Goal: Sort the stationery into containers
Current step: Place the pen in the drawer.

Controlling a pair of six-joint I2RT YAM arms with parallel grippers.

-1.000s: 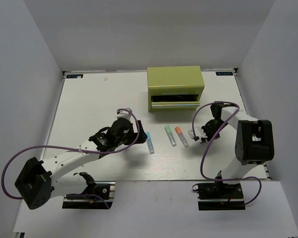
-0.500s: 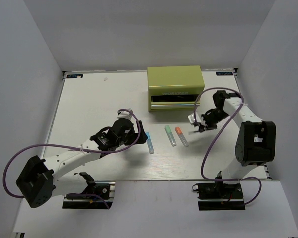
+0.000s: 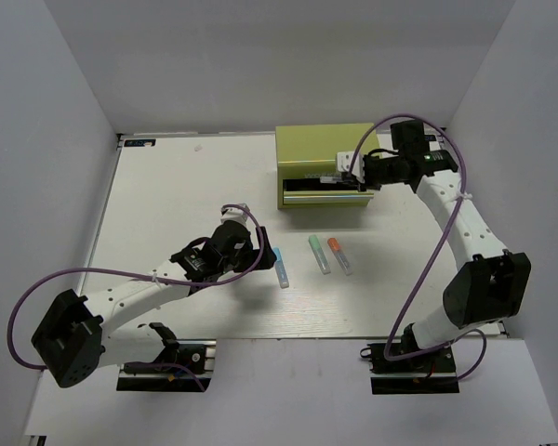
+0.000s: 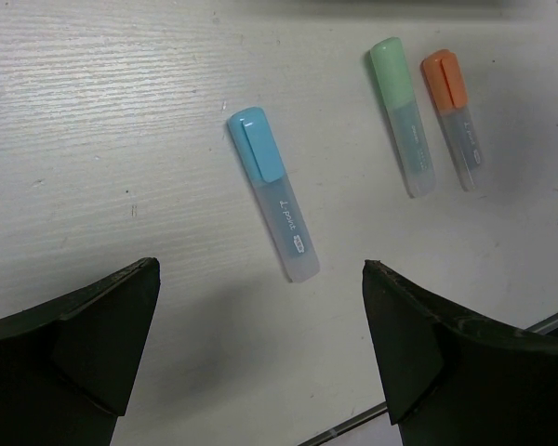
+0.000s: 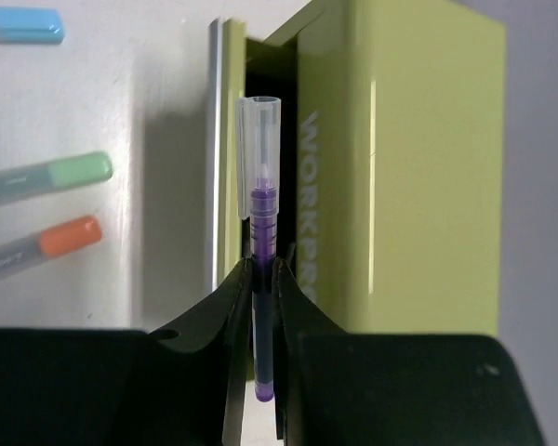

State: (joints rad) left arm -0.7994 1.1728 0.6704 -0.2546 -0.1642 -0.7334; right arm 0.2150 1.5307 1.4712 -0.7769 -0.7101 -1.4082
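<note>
The olive-green tool chest [image 3: 327,149] stands at the back, its lower drawer [image 3: 327,195] pulled out a little. My right gripper [image 3: 352,174] is shut on the dark purple pen [image 5: 259,279] and holds it above the open drawer [image 5: 221,139]. The blue-capped [image 3: 280,267], green-capped [image 3: 318,253] and orange-capped [image 3: 339,255] markers lie side by side on the table. My left gripper [image 3: 258,253] is open and empty just left of the blue marker [image 4: 272,205]; the green [image 4: 402,116] and orange [image 4: 450,116] markers lie beyond. The red and green-black pens are out of view.
White walls enclose the white table [image 3: 186,186] on three sides. The chest's pale lettering [image 5: 312,195] faces the front. Purple cables loop from both arms.
My right arm has lifted the purple pen from near the orange marker and carried it back to above the chest's open drawer. The left arm has barely moved.
</note>
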